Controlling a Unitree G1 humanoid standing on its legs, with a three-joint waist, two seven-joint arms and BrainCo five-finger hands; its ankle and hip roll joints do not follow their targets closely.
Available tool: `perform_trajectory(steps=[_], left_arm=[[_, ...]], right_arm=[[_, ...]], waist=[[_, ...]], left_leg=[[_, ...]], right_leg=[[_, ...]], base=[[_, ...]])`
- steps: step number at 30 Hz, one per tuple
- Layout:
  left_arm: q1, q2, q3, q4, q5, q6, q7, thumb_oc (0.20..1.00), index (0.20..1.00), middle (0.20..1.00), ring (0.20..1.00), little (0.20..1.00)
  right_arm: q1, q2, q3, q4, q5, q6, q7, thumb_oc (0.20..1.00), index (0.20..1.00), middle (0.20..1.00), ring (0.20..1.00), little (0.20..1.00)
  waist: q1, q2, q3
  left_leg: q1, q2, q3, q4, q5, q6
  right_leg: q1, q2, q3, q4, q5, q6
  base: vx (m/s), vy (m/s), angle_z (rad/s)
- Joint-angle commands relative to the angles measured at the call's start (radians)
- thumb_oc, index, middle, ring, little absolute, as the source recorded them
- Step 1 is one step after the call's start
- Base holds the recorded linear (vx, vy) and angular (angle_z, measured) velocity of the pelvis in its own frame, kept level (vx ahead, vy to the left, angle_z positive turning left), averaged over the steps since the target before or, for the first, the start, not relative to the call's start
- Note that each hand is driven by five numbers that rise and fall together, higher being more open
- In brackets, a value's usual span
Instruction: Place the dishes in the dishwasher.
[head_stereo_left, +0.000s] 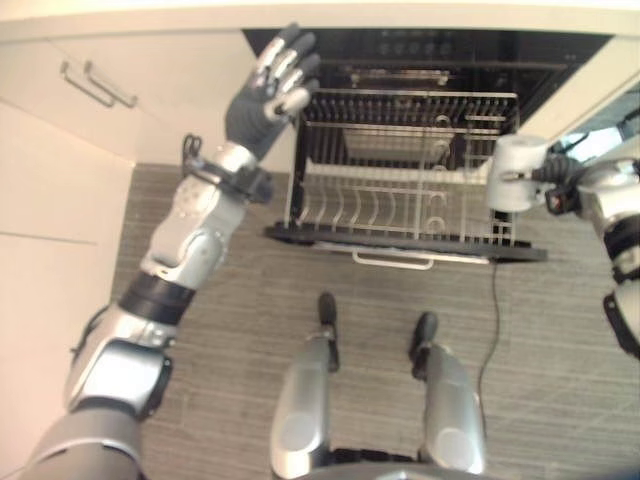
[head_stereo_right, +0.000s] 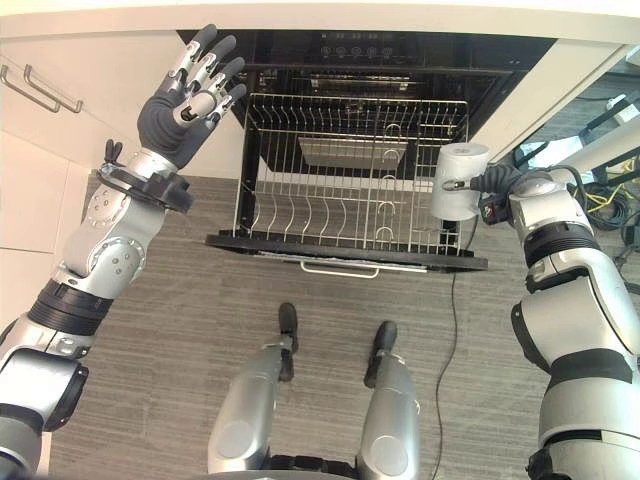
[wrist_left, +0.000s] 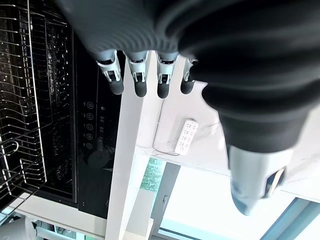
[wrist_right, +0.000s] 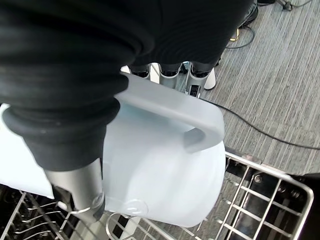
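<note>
Right hand (head_stereo_right: 500, 188) is clamped on a white mug (head_stereo_right: 458, 182) by its body, just above the pulled-out dishwasher rack's (head_stereo_right: 350, 205) near-right corner. Should lower it betw. the tines, w/o tilting. Left hand (head_stereo_right: 185, 95) is raised, fingers spread, empty.

No text reads clearly; the dishwasher control panel (head_stereo_right: 350, 48) perhaps bears small icons.

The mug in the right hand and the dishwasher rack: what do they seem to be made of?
The mug looks like matte white ceramic or plastic; its smooth, opaque surface leaves this open. The right hand holds it by the body. The rack appears to be light coated metal wire: thin, evenly bent rods.
</note>
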Motion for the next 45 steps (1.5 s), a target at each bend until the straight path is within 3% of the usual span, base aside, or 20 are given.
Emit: perform_trajectory(steps=[1, 29, 30, 32, 33, 45], left_arm=[[-0.053, 0.003, 0.017, -0.097, -0.038, -0.072, -0.009, 1.000, 1.000, 1.000, 1.000, 1.000], [-0.060, -0.019, -0.037, -0.148, -0.065, -0.119, -0.013, 1.000, 1.000, 1.000, 1.000, 1.000], [-0.063, -0.022, -0.042, -0.155, -0.065, -0.121, -0.005, 1.000, 1.000, 1.000, 1.000, 1.000], [-0.064, -0.026, -0.047, -0.157, -0.061, -0.127, 0.001, 1.000, 1.000, 1.000, 1.000, 1.000], [-0.063, -0.028, -0.048, -0.162, -0.055, -0.129, 0.004, 1.000, 1.000, 1.000, 1.000, 1.000], [-0.053, 0.011, -0.036, -0.171, -0.087, -0.128, 0.000, 1.000, 1.000, 1.000, 1.000, 1.000]], right_arm=[[-0.136, -0.009, 0.071, 0.019, -0.017, -0.012, -0.007, 0.200, 0.200, 0.200, 0.200, 0.200], [-0.237, 0.042, 0.094, 0.100, -0.015, 0.034, -0.085, 0.200, 0.200, 0.200, 0.200, 0.200], [-0.248, 0.046, 0.096, 0.104, -0.015, 0.037, -0.087, 0.244, 0.244, 0.244, 0.244, 0.244], [-0.250, 0.049, 0.097, 0.104, -0.012, 0.036, -0.098, 0.878, 0.878, 0.878, 0.878, 0.878], [-0.249, 0.053, 0.095, 0.103, -0.014, 0.038, -0.106, 1.000, 1.000, 1.000, 1.000, 1.000], [-0.249, 0.035, 0.104, 0.062, -0.024, 0.023, -0.127, 1.000, 1.000, 1.000, 1.000, 1.000]], waist=[[0.012, 0.011, -0.012], [0.032, 0.052, 0.009], [0.033, 0.057, 0.009], [0.032, 0.059, 0.009], [0.033, 0.059, 0.009], [0.031, 0.041, 0.009]], left_leg=[[-0.017, -0.002, -0.023, 0.057, -0.082, -0.048], [-0.154, -0.016, -0.051, 0.057, -0.035, -0.044], [-0.165, -0.017, -0.052, 0.057, -0.033, -0.044], [-0.171, -0.018, -0.053, 0.057, -0.030, -0.045], [-0.174, -0.018, -0.054, 0.057, -0.030, -0.045], [-0.156, -0.001, -0.042, 0.057, -0.029, -0.052]], right_leg=[[-0.037, 0.008, 0.050, -0.099, 0.092, 0.050], [-0.171, 0.004, 0.072, -0.099, 0.128, 0.054], [-0.181, 0.003, 0.074, -0.099, 0.129, 0.054], [-0.188, 0.004, 0.076, -0.099, 0.129, 0.053], [-0.190, 0.004, 0.076, -0.099, 0.129, 0.053], [-0.170, 0.012, 0.070, -0.099, 0.130, 0.055]], base=[[0.00, 0.000, 0.00], [0.01, -0.007, -0.01], [0.00, 0.000, 0.00], [-0.04, 0.000, -0.02], [-0.03, -0.010, -0.03], [-0.04, -0.006, 0.00]])
